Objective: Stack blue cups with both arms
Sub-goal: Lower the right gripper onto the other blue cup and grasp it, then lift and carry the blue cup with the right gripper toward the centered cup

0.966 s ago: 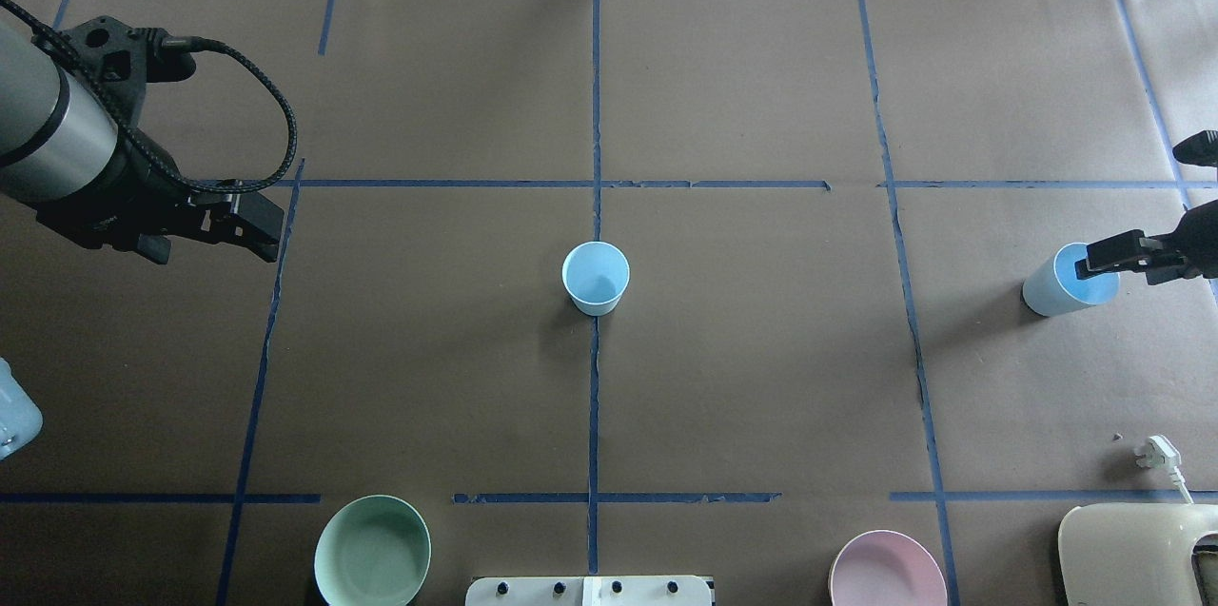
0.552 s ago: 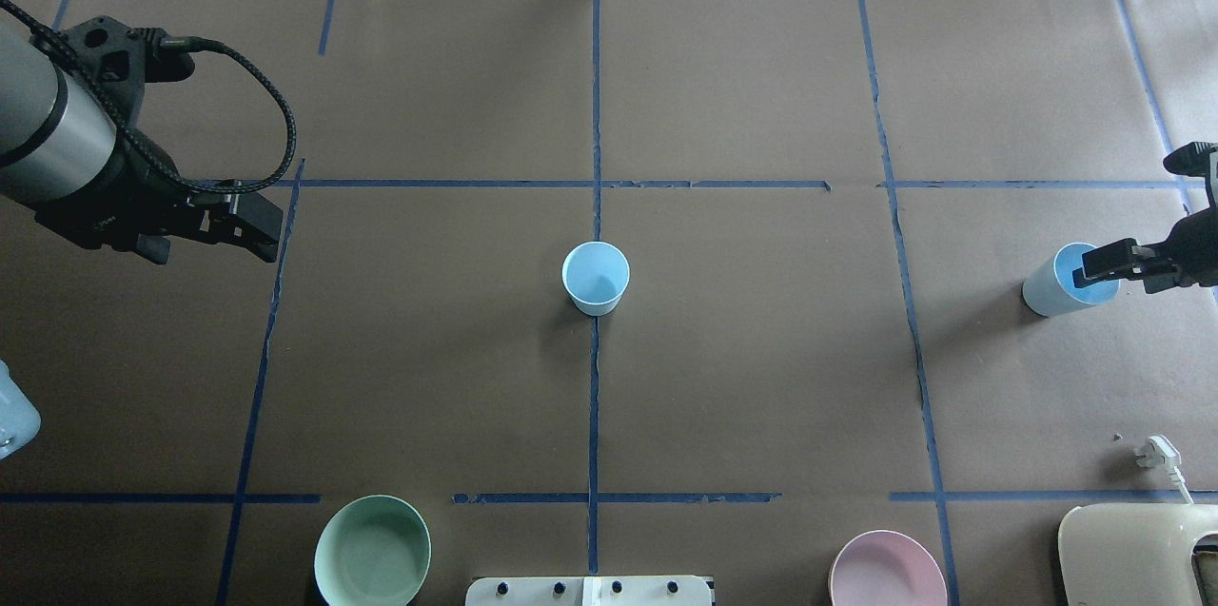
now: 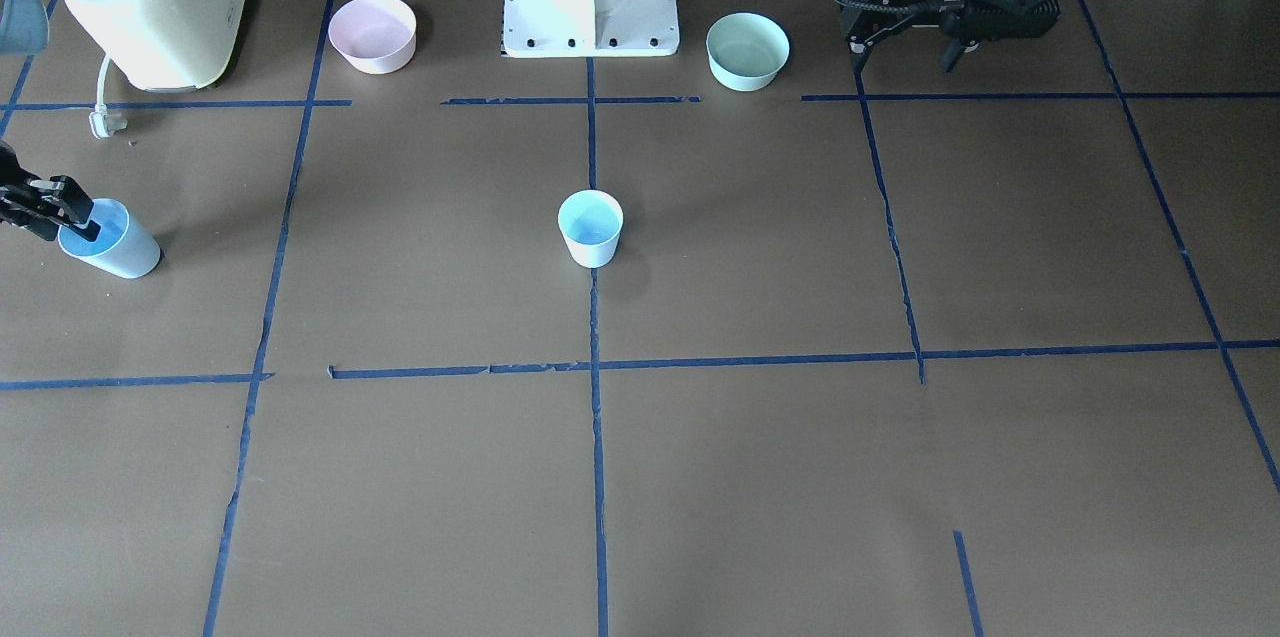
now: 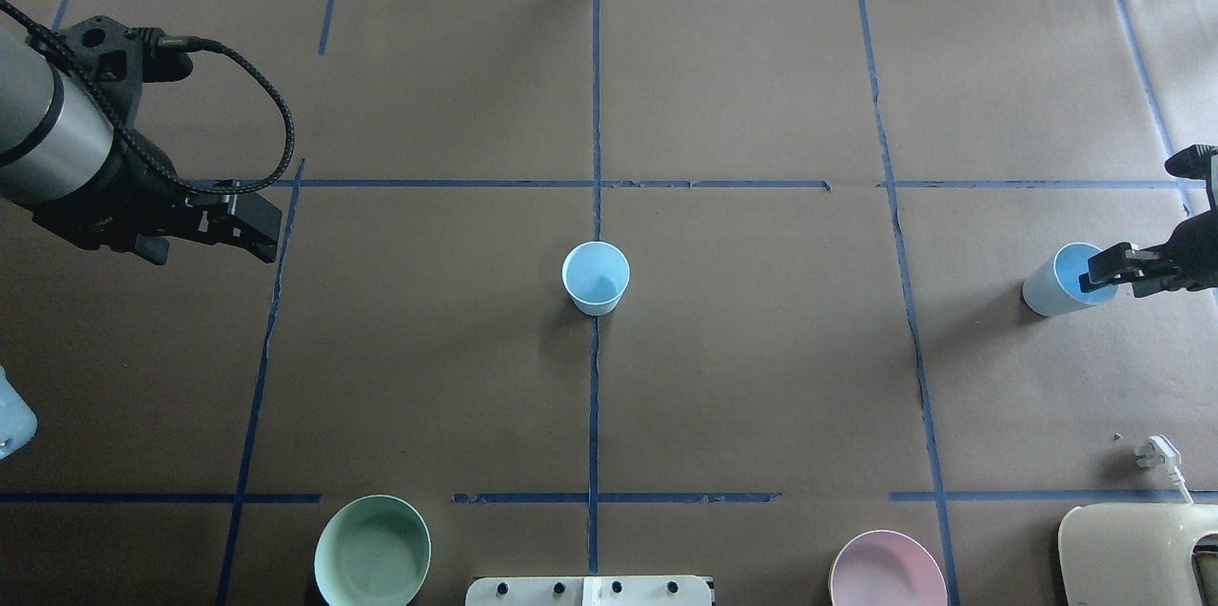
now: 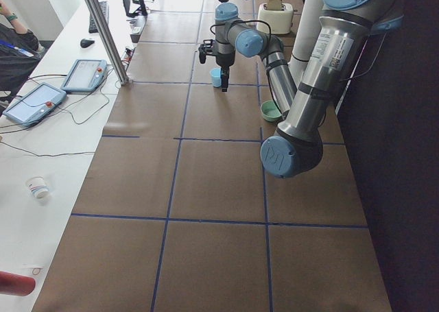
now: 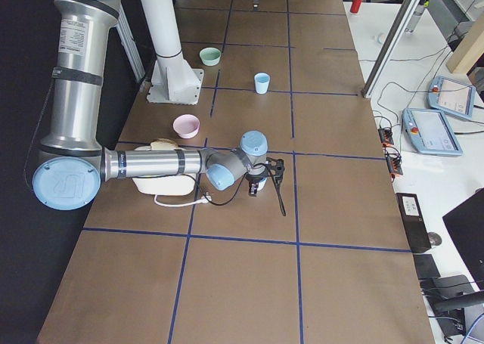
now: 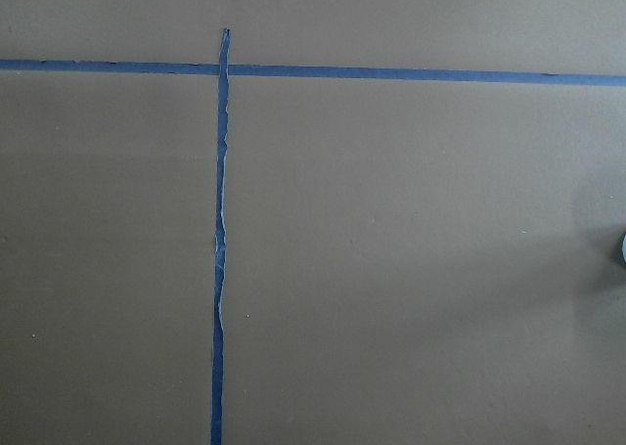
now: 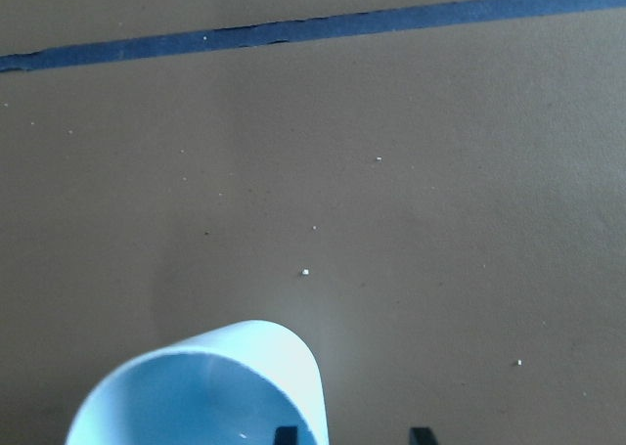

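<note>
1. The right gripper (image 4: 1096,276) is at the right-hand cup (image 4: 1047,288), on the bench (image 4: 761,378) at the robot's far right. The jaws are still more than half open astride the cup wall. The right wrist view shows one jaw inside the rim and one outside, and they look not yet pinched. Likely reason: a rim pinch lifts a thin tapered cup and leaves its base free to drop into the other cup.
2. The centre cup (image 4: 596,278) stands upright, mouth up, on the middle tape line (image 4: 595,397), well apart from the first. It reads as the receiver, since both arms can reach it there.
3. The left gripper (image 4: 255,233) hangs over bare bench on the robot's left, far from both cups. It looks parked so the lane stays free. Its jaws are wide open; the left wrist view shows only paper and tape.
4. The mint-green bowl (image 4: 372,552), pink bowl (image 4: 887,573) and cream toaster (image 3: 150,2) sit along the robot's edge, off the stacking path.
5. Hidden or unclear:
   - The frame edge cuts off the right arm in the overhead and front views.
   - The right wrist view crops the cup to part of its rim.
   - In the exterior right view the gripper covers that cup.
   - A dark sliver at the right edge of the left wrist view cannot be identified.
</note>
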Tool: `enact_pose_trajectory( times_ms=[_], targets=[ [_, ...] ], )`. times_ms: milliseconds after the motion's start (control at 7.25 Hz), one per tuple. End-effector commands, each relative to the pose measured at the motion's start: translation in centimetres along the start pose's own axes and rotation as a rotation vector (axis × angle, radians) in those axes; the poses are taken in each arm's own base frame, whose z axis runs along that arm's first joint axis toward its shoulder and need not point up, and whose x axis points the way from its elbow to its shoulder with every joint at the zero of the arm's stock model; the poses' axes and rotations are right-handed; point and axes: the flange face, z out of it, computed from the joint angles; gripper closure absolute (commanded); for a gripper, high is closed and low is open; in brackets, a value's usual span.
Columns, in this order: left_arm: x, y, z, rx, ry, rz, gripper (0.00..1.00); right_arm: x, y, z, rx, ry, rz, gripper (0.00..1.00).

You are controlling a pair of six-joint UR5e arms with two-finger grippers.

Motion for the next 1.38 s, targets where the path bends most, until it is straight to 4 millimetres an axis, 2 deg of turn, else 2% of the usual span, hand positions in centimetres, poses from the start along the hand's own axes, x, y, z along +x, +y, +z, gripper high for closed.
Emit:
enact_pose_trajectory(
  times_ms=[0,138,276,414,552,690,828,966,1103,1241],
  targets=[
    [0.0,0.0,0.0,0.0,0.0,0.0,0.0,-0.6,0.0,-0.5,0.0,-0.016,-0.006,1.0],
    [0.0,0.0,-0.1,0.001,0.001,0.001,0.0,-1.8,0.0,-1.6,0.011,-0.036,-0.021,1.0],
    [-0.1,0.0,0.0,0.002,-0.002,-0.002,0.0,-3.7,-0.1,-4.1,0.025,-0.074,-0.009,1.0],
    [-1.3,0.1,0.9,-0.012,-0.024,-0.013,0.0,-7.7,-1.3,-6.7,0.028,-0.09,-0.002,1.0],
    [-2.0,-0.1,1.3,-0.014,-0.04,0.052,0.0,-11.7,-2.1,-9.4,0.028,-0.087,0.004,1.0],
    [-4.2,-1.1,1.1,-0.008,-0.062,0.092,0.0,-15.9,-3.1,-11.8,0.037,-0.102,0.002,1.0],
    [-6.9,-2.0,1.4,-0.013,-0.092,0.126,0.0,-20.3,-4.5,-13.9,0.048,-0.13,0.034,1.0],
    [-10.2,-4.1,1.4,-0.01,-0.124,0.152,0.0,-25.9,-5.2,-15.3,0.042,-0.165,0.05,1.0],
    [-13.7,-6.2,1.7,-0.017,-0.158,0.177,0.0,-32.6,-4.8,-16.1,0.02,-0.193,0.079,1.0],
    [-17.1,-8.3,2.1,-0.035,-0.187,0.2,0.0,-38.4,-3.3,-15.8,0.008,-0.191,0.099,1.0]
  ],
)
